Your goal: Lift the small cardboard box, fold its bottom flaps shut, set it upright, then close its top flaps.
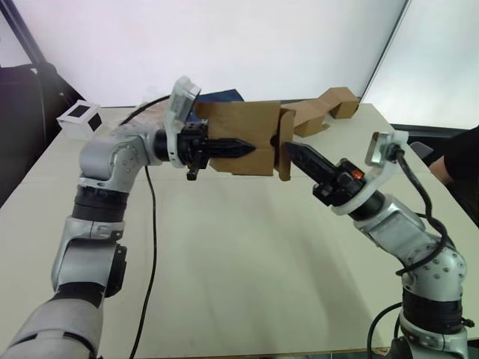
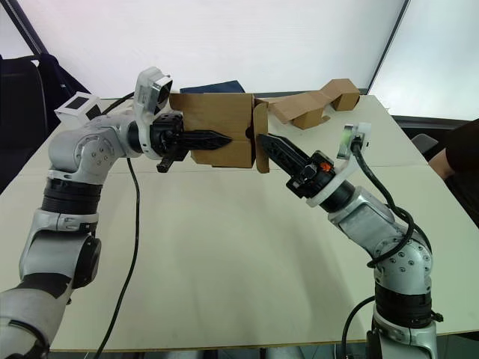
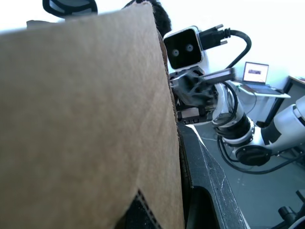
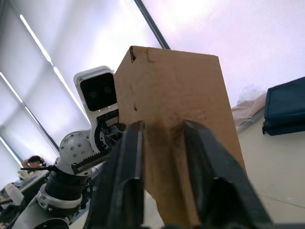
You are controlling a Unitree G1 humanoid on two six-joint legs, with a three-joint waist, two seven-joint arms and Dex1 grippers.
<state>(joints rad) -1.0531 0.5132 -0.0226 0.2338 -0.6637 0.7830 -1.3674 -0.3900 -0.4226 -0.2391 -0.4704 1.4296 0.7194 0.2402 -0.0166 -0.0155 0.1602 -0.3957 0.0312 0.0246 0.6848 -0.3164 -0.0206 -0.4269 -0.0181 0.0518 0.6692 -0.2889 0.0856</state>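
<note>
Left hand holds box [image 1: 238,134] sideways, apparently.

Robotics lab or office test room.
Plain beige table [image 1: 224,247] set before tall bright windows [image 1: 224,45]; open laptop [image 3: 259,76] on a side desk; black office chair [image 1: 22,112]; small white cube [image 1: 80,118] with black squares; spare cardboard piece [image 1: 322,108].

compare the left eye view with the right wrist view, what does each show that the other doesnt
The left eye view alone shows the white cube, the larger cardboard piece and the whole right arm. The right wrist view alone shows the right gripper open, with a flap between its fingers. Both show the small cardboard box held up and the left gripper.
</note>
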